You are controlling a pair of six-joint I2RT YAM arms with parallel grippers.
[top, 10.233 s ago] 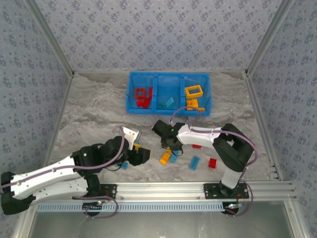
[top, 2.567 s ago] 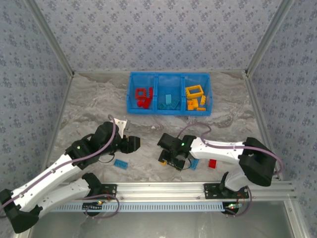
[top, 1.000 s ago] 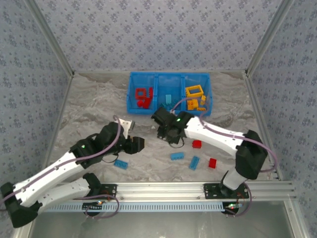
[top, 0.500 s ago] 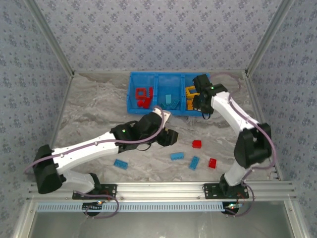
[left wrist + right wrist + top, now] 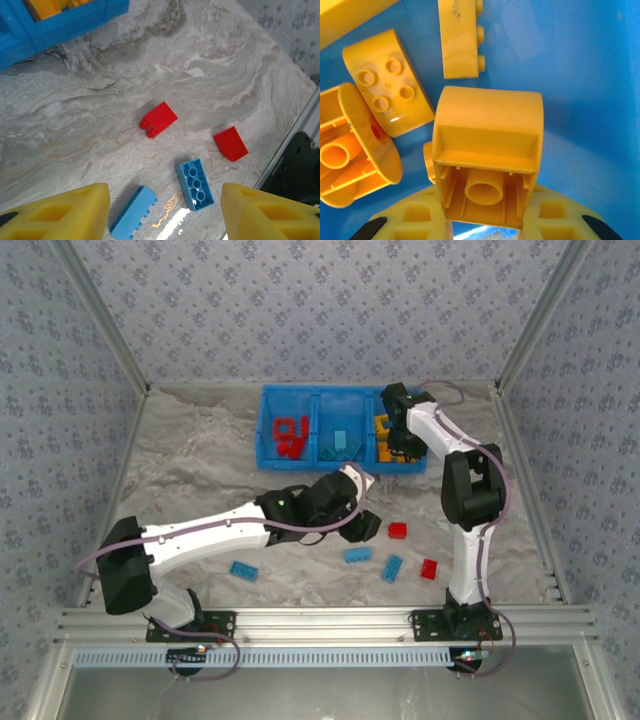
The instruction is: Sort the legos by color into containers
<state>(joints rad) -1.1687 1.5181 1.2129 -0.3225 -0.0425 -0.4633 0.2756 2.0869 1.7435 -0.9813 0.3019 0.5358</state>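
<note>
Right gripper [image 5: 485, 216] is pinching a yellow brick [image 5: 487, 145] inside the right compartment of the tray [image 5: 285, 462]; it could cling to a pad on release. Left gripper [image 5: 165, 210] is hovering, spread and empty, over loose legos [image 5: 194, 184] before the tray.

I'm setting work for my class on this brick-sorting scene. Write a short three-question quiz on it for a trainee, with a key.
1. True or false: the right gripper is shut on a yellow brick over the right section of the tray.
2. The bricks in the tray's middle section are: A red, B blue, C yellow.
3. How many red bricks lie loose on the table?
Key: 1 true; 2 B; 3 two.
</note>
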